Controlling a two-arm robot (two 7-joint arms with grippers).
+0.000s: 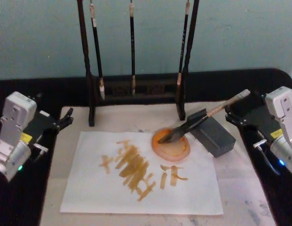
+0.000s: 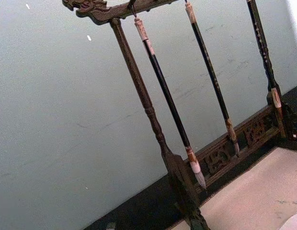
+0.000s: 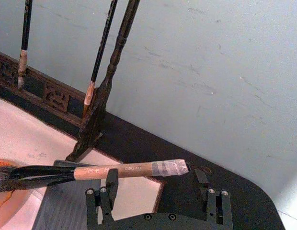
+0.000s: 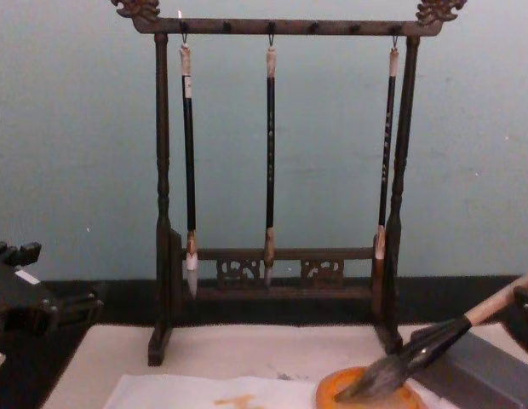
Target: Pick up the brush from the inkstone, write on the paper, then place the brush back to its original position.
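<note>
The brush (image 1: pixel 207 115) lies slanted, its bushy tuft in an orange dish (image 1: pixel 172 146) and its black shaft resting on the grey inkstone (image 1: pixel 214 134). Its pale handle points to the back right. My right gripper (image 1: pixel 233 115) is open just right of the handle. In the right wrist view the handle (image 3: pixel 129 170) lies across the tips of the open fingers (image 3: pixel 111 182), with nothing gripped. The white paper (image 1: pixel 136 188) lies in front of the dish and carries orange-yellow strokes. Open too, my left gripper (image 1: pixel 65 118) sits at the table's left edge, away from the paper.
A dark wooden rack (image 1: pixel 136 89) with three thin hanging brushes stands at the back centre, behind the dish. The paper lies on a larger beige mat (image 1: pixel 240 188) on the black table. A pale wall closes the back.
</note>
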